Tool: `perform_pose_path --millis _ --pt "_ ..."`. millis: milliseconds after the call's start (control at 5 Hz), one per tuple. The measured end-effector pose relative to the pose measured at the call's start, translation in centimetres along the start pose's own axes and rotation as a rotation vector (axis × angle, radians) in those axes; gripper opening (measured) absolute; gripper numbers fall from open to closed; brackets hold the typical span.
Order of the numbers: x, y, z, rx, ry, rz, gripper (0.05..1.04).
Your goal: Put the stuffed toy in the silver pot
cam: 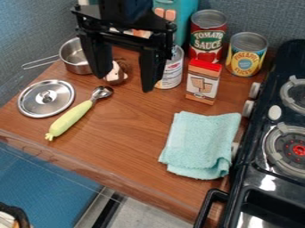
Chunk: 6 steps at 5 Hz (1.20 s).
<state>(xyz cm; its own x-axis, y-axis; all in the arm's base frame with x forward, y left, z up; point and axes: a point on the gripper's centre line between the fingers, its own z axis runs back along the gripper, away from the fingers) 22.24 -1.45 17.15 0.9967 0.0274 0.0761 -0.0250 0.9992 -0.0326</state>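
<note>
Broadly, the brown wooden worktop carries the things, with a black stove along its right side. The black hand hangs down from the top edge, its two fingers well apart. A folded pale turquoise cloth lies near the stove. Toward the back stand a red can, a yellow can and, partly behind the hand, a white can. The silver pot sits at the back left, its wire handle pointing left. Nearer the front lies a round metal lid, and beside it a scoop with a yellow-green grip. An upright red-topped box stands before the cans. Smallest, the brown-and-cream stuffed toy is outside the pot, just beside it, seen between the spread fingers.
</note>
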Motion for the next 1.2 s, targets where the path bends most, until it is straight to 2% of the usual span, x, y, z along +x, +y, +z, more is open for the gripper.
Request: perform_pose_path --millis 200,400,600,1000,1200 --pt "0.1 0.0 -0.5 0.000 0.018 0.009 0.999" --pt "4.2 1.7 -0.5 -0.010 -0.015 0.124 0.998" --pt "7.4 2.7 -1.1 -0.025 -0.031 0.164 0.998" --pt "12.3 5.7 -4.1 0.036 -0.056 0.197 0.998" --pt "12.9 7.3 -5.7 0.057 -0.041 0.215 0.998"
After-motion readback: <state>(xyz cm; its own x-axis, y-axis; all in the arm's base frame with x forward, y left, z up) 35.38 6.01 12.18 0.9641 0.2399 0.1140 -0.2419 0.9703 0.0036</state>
